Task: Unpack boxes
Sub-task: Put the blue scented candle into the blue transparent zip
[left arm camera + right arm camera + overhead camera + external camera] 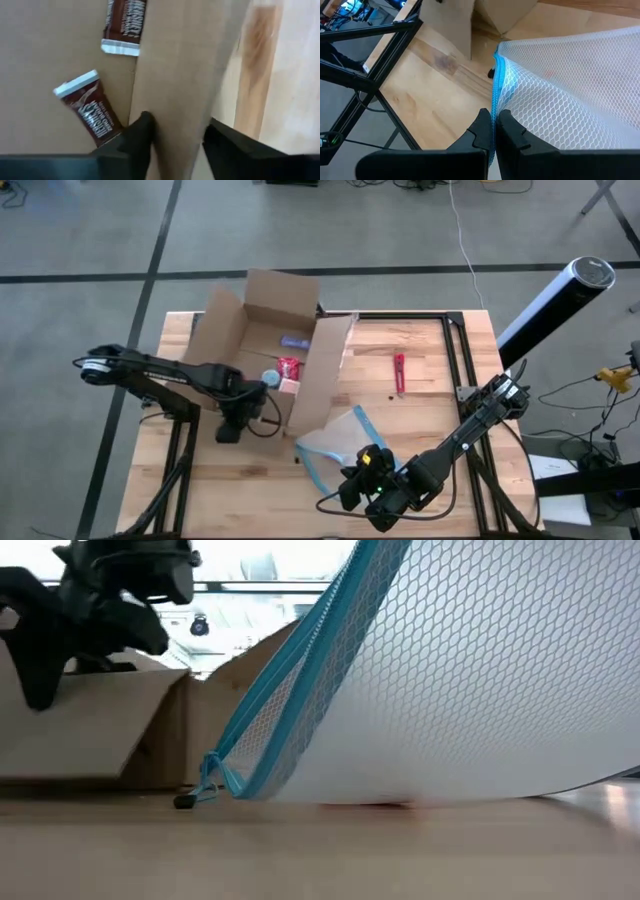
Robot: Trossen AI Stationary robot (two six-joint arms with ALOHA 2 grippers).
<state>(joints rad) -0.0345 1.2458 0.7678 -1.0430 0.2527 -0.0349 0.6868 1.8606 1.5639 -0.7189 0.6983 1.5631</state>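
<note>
The brown cardboard box point(262, 340) stands open at the table's middle left, its flaps spread outward. Inside lie two brown chocolate bars point(92, 112) and other small packets point(289, 367). My left gripper point(240, 418) is at the box's near wall, one finger on each side of it. My right gripper point(362, 476) is near the table's front edge, shut on a clear mesh pouch with a blue edge point(338, 442). The pouch point(470, 670) fills most of the low view. My left gripper has the box's near wall point(175, 120) between its fingers, one finger point(142, 132) inside the box and one point(222, 142) outside. The fingers come from above, pointing down across the wall's top edge. The box stays on the table. My right gripper pinches the pouch's blue zipper edge point(494, 112) between its two fingertips. That edge is raised, and the pouch slopes down from it. Its lower side point(380, 800) rests on the table.
A small red tool point(399, 372) lies on the wood right of the box. A black frame point(450, 350) runs along the table's far and right sides. The box's tall right flap point(325, 370) stands between the two grippers. Bare wood lies at the near left.
</note>
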